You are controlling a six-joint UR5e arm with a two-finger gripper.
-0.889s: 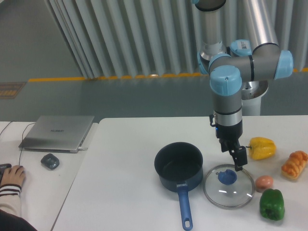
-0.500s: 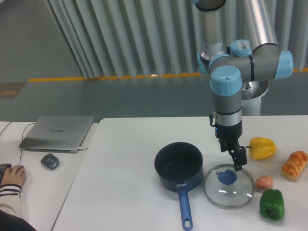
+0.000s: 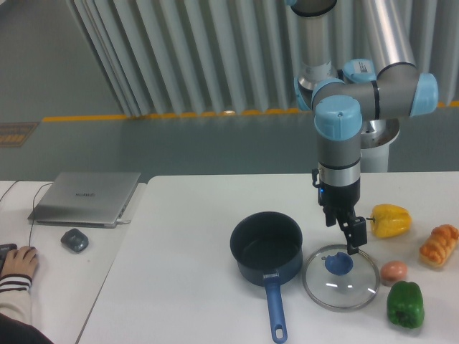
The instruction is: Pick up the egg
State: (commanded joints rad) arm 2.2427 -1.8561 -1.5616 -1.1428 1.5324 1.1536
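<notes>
Above the glass lid [image 3: 340, 276], the pincer [image 3: 354, 240] (grip unclear) holds nothing visible.

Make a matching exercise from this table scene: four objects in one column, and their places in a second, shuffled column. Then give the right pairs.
Things:
1. egg
2. green pepper
3. glass lid
4. dark pot

Places:
A. left of the lid, handle pointing toward the camera
B. flat on the table, under the gripper
C. nearest the front edge, on the right
D. between the lid and the bread-like item

Pairs: 1-D, 2-C, 3-B, 4-A
</notes>
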